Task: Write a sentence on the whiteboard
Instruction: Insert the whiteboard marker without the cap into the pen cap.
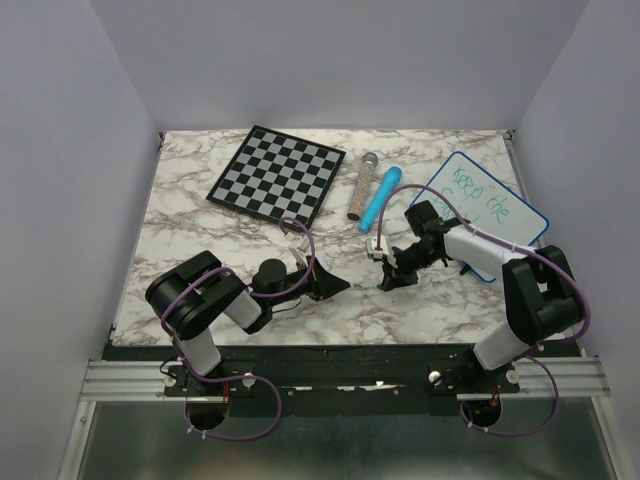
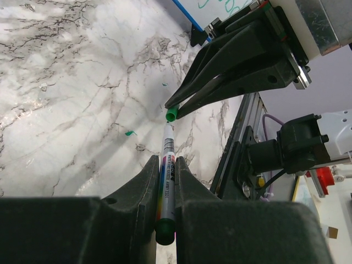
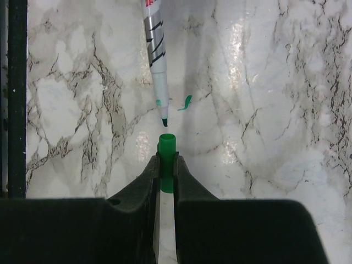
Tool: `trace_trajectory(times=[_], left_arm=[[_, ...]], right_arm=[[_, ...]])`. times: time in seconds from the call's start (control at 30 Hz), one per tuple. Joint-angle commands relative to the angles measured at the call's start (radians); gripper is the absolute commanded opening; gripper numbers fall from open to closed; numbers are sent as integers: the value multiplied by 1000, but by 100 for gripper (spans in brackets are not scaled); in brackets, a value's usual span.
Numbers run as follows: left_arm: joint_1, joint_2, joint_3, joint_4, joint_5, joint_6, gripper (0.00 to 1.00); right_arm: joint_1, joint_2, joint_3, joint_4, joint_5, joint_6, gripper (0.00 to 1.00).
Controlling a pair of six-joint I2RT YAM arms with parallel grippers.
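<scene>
The whiteboard (image 1: 487,203) with its blue rim lies at the back right, and the green sentence (image 1: 481,190) reads "Keep the" with a fainter line under it. A corner of the whiteboard (image 2: 201,14) shows in the left wrist view. My left gripper (image 2: 165,160) is shut on the barrel of a green whiteboard marker (image 2: 168,165), whose bare tip points away. My right gripper (image 3: 166,159) is shut on the green cap (image 3: 166,151), its open mouth a small gap from the marker (image 3: 154,49) tip. Both grippers meet low over the table's middle (image 1: 360,282).
A black-and-white chessboard (image 1: 277,172) lies at the back left. A speckled grey tube (image 1: 357,187) and a blue cylinder (image 1: 379,198) lie between it and the whiteboard. A small green ink mark (image 3: 185,102) is on the marble. The metal rail (image 1: 340,375) runs along the near edge.
</scene>
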Motion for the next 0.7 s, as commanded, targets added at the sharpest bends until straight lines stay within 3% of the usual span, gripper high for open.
trace_trajectory(times=[0.0, 0.67], left_arm=[[-6, -10, 13, 385, 29, 2, 0], [-9, -9, 16, 385, 38, -3, 0]], right_arm=[[18, 20, 21, 6, -49, 8, 1], [32, 40, 45, 8, -46, 45, 1]])
